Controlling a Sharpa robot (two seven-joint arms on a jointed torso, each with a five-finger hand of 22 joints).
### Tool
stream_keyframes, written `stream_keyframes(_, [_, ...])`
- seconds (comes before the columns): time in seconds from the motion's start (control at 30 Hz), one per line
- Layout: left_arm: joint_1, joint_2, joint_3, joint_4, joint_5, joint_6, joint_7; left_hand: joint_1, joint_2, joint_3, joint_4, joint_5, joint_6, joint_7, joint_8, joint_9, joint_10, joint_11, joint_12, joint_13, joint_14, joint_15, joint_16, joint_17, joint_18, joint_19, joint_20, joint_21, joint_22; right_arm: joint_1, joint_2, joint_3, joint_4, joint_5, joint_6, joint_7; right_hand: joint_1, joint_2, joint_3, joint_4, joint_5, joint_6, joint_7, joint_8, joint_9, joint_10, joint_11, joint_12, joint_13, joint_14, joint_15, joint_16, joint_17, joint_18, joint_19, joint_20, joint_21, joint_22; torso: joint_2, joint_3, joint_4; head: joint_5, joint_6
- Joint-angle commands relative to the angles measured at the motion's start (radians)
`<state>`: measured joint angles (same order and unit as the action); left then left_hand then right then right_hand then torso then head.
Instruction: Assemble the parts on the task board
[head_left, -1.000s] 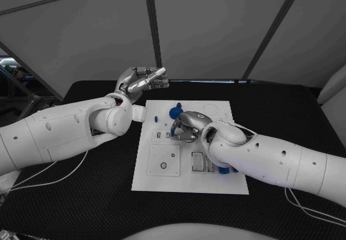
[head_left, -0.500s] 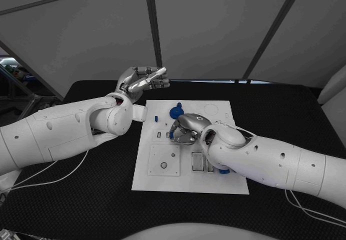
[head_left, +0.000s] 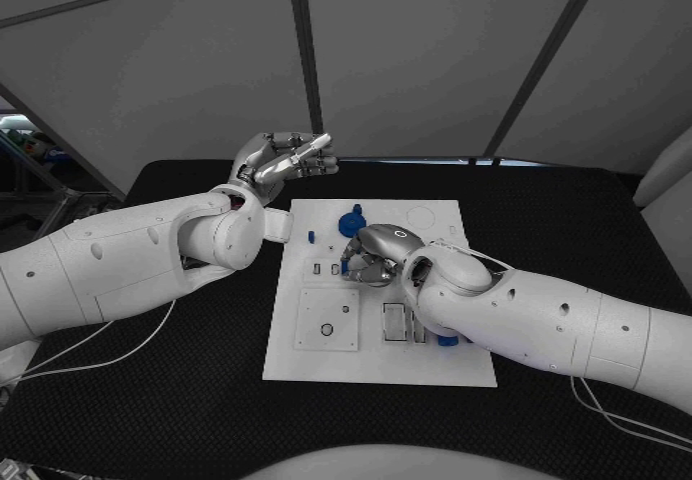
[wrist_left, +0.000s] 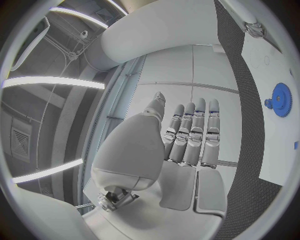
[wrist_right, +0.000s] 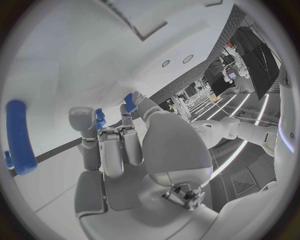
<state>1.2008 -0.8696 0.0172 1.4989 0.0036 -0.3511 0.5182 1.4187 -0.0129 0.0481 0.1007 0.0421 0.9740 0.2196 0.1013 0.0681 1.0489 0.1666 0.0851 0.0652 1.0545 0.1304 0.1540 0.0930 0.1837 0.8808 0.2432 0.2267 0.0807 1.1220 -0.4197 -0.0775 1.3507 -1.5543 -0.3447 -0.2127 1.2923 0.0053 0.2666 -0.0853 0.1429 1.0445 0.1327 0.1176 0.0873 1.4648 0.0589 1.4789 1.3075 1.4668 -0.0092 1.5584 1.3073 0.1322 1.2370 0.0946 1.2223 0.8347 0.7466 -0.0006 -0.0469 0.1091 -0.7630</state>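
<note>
White task board (head_left: 378, 360): mid-table, my right hand (head_left: 372, 256) held above its centre.
Blue gear (head_left: 353, 220): seated at the far edge.
Small blue part (wrist_right: 129, 102): at my right fingertips; grip, I cannot tell.
Left hand (head_left: 286, 158): raised beyond the board, fingers together, empty.
Progress: I judge it partway.

White rectangular task board (head_left: 378, 372) lying flat at the centre of the black table, long axis running away from the robot. Blue gear-shaped part (head_left: 353, 221) at its far end; a small blue part (head_left: 310, 238) near its left edge; another blue part (head_left: 447, 342) at its right side.
</note>
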Motion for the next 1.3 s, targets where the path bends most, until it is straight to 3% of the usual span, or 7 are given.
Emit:
stream_keyframes(0.03, [0.001, 0.001, 0.001, 0.000, -0.002, 0.014, 0.001, -0.001, 0.008, 0.000, -0.007, 0.005, 0.006, -0.002, -0.005, -0.002, 0.005, 0.003, -0.006, 0.000, 0.006, 0.001, -0.007, -0.001, 0.000, 0.007, 0.003, -0.004, -0.002, -0.003, -0.003, -0.004, -0.007, -0.016, 0.005, -0.022, 0.000, 0.005, 0.006, -0.002, 0.004, 0.007, 0.003, 0.005, 0.001, 0.019, -0.006, 0.001, 0.139, 0.098, -0.009, 0.003, 0.237, -0.002, -0.001, -0.005, 0.005, -0.001, 0.000, 0.0001, 0.0000, -0.001, -0.001])
stream_keyframes(0.8, [0.001, 0.001, 0.001, 0.000, -0.002, 0.014, 0.000, -0.002, 0.008, -0.001, -0.008, 0.005, 0.006, -0.002, -0.007, -0.002, 0.005, 0.003, -0.007, 0.000, 0.006, 0.001, -0.008, -0.001, 0.000, 0.007, 0.003, -0.005, -0.002, -0.003, 0.001, -0.004, -0.016, -0.013, 0.043, -0.010, -0.012, -0.011, 0.005, -0.005, -0.001, -0.004, 0.008, -0.004, -0.004, 0.013, -0.003, -0.006, 0.131, 0.096, -0.008, 0.000, 0.232, -0.001, -0.005, -0.005, 0.001, -0.009, 0.000, -0.0007, 0.0002, -0.003, -0.003])
stream_keyframes(1.3, [0.001, 0.002, 0.001, -0.002, -0.002, 0.016, 0.000, -0.002, 0.008, -0.001, -0.008, 0.005, 0.006, -0.002, -0.007, -0.002, 0.005, 0.003, -0.007, 0.000, 0.006, 0.001, -0.008, -0.001, 0.000, 0.007, 0.003, -0.005, -0.002, -0.003, -0.001, -0.004, -0.005, -0.010, -0.003, -0.007, -0.014, -0.010, 0.009, -0.004, 0.000, 0.005, 0.005, -0.001, -0.003, 0.018, -0.004, -0.001, 0.138, 0.097, -0.008, 0.001, 0.235, -0.002, -0.003, -0.005, 0.002, -0.005, 0.000, 0.0004, 0.0002, 0.000, -0.003])
